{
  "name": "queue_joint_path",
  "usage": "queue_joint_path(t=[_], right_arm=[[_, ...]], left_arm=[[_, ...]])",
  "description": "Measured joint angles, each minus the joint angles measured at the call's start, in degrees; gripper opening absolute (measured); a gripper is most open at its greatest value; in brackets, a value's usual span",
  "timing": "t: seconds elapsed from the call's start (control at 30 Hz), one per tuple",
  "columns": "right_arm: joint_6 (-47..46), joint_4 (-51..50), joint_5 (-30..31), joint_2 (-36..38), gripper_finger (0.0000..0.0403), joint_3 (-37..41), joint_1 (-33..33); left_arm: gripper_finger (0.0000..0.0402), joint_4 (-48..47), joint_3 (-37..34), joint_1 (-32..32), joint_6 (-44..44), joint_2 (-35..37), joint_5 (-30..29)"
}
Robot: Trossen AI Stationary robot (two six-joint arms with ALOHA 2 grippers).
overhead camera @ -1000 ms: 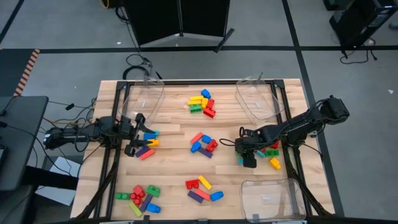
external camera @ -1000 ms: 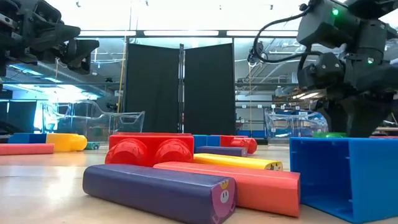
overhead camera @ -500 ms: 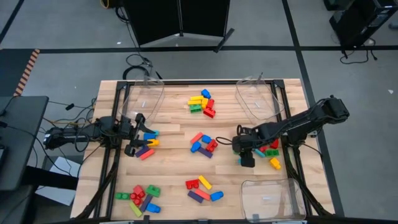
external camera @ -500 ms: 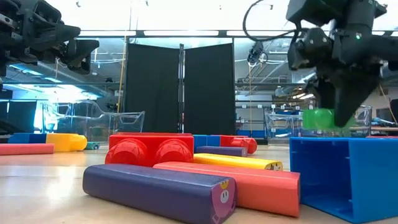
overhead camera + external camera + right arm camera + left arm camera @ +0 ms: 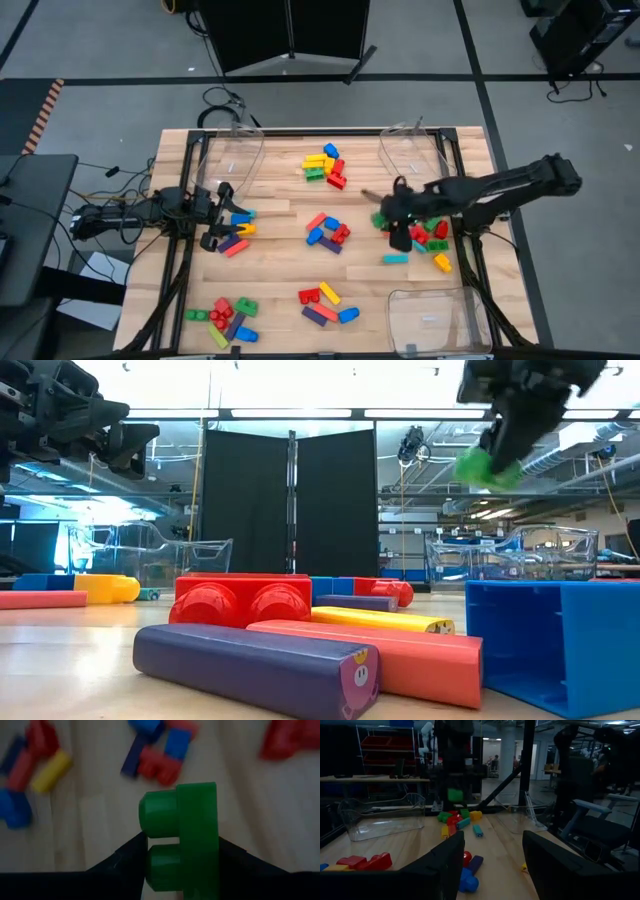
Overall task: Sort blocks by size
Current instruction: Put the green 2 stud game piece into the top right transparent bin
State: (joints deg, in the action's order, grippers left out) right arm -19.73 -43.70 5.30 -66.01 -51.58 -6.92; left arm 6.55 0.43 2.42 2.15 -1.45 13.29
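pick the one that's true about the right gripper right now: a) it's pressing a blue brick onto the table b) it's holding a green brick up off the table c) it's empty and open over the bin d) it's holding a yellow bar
b: the right wrist view shows the green brick clamped between the right gripper fingers, and the low view shows it lifted well clear of the table.

Overhead straight down, low level at tabletop, wrist views close, sharing table (image 5: pixel 290 215)

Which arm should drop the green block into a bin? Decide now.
Right. Its claw already holds the green block lifted near the far right bin; the left claw waits by the left-side blocks.
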Motion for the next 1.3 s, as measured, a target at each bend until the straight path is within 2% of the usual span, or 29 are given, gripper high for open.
queue_joint_path(t=[0.17,0.3,0.57,0.63,0.73,0.83,1.0,1.3], right_arm=[[-0.7,-0.2,3.5,5.3,0.0185,-2.5,4.9],[-0.5,-1.6,6.4,7.2,0.0185,-6.3,11.3],[5.4,-12.4,7.5,2.9,0.0185,-14.9,30.8],[6.8,-13.8,6.1,1.0,0.0185,-15.3,36.5],[7.8,-14.3,0.5,-1.9,0.0185,-14.0,44.5],[7.8,-14.6,-3.2,-5.2,0.0185,-11.3,50.3],[8.4,-14.3,-3.4,-10.0,0.0185,-6.2,54.6],[8.8,-8.5,-3.7,-17.0,0.0192,0.4,55.3]], left_arm=[[0.0208,0.0,0.0,0.0,0.0,0.0,0.0],[0.0208,0.0,0.0,0.0,0.0,0.0,0.0],[0.0208,0.0,0.0,0.0,0.0,0.0,0.0],[0.0208,0.0,0.0,0.0,0.0,0.0,0.0],[0.0208,0.0,0.0,0.0,0.0,0.0,0.0],[0.0208,0.0,0.0,0.0,0.0,0.0,0.0],[0.0208,0.0,0.0,0.0,0.0,0.0,0.0],[0.0208,0.0,0.0,0.0,0.0,0.0,0.0]])
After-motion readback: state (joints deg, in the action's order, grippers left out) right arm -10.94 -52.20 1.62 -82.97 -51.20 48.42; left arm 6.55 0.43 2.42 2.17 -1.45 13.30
